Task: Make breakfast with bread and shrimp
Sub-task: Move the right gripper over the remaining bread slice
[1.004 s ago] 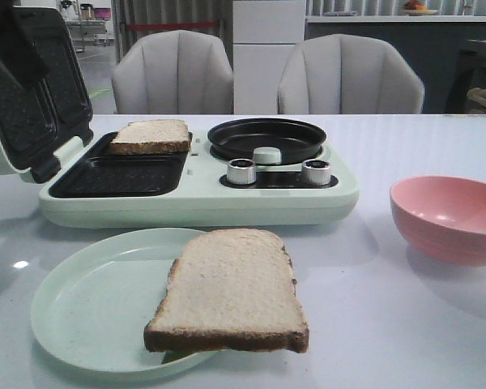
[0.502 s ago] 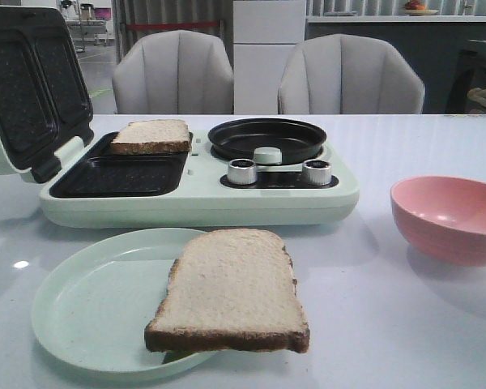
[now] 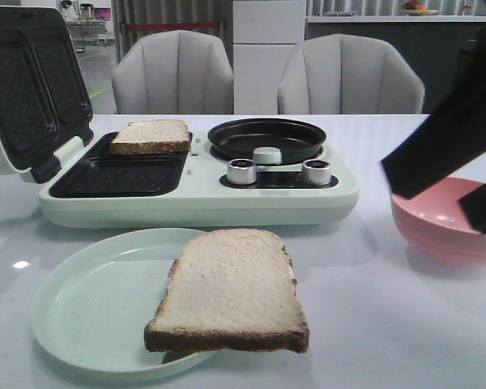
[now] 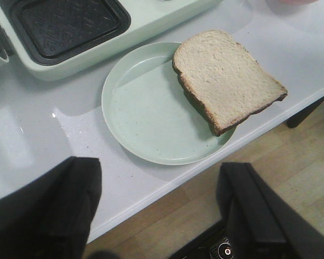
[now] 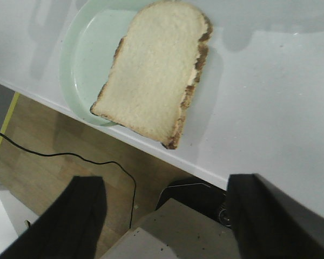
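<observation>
on the white desk [image 3: 389, 324] a bread [image 3: 231, 290] overhangs its plate [image 3: 89, 304]; both tools, left [image 4: 156, 210] and right [image 5: 167, 216], gape empty; a careless pinch could tip it off.

We seem to be in a staged dining corner of a lab or showroom: a glossy white table [image 3: 389, 324] with two grey upholstered chairs [image 3: 174, 73] behind it, a white cabinet [image 3: 267, 53], a wall shelf [image 3: 389, 16], and equipment trolleys [image 3: 85, 24] in a hall beyond
</observation>
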### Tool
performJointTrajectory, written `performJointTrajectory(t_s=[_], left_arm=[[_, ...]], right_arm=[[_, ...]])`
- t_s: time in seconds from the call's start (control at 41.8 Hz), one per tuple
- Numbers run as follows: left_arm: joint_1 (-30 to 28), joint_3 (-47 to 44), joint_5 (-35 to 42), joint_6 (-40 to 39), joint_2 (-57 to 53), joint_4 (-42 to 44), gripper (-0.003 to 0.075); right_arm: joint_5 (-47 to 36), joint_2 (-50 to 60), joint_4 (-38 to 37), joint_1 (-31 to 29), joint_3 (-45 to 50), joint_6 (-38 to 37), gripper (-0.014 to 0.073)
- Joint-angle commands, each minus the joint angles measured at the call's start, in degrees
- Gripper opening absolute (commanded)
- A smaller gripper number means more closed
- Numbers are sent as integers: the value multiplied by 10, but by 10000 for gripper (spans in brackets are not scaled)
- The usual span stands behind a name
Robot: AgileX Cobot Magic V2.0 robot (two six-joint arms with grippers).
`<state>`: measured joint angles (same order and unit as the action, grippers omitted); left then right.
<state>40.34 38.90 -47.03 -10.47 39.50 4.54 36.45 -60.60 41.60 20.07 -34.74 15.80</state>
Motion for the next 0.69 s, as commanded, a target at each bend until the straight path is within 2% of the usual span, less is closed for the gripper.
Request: performJointTrajectory(t_s=[0.0,0.311,0.669], left_arm=[[5,14,37,1,-2,4,510],[5,14,37,1,-2,4,510],[5,14,37,1,-2,4,510]], right_arm=[[-69,-51,46,38,-21,11,569],[-145,-206,93,59,-27,13,569],[-93,-297,94,59,-131,43,568]])
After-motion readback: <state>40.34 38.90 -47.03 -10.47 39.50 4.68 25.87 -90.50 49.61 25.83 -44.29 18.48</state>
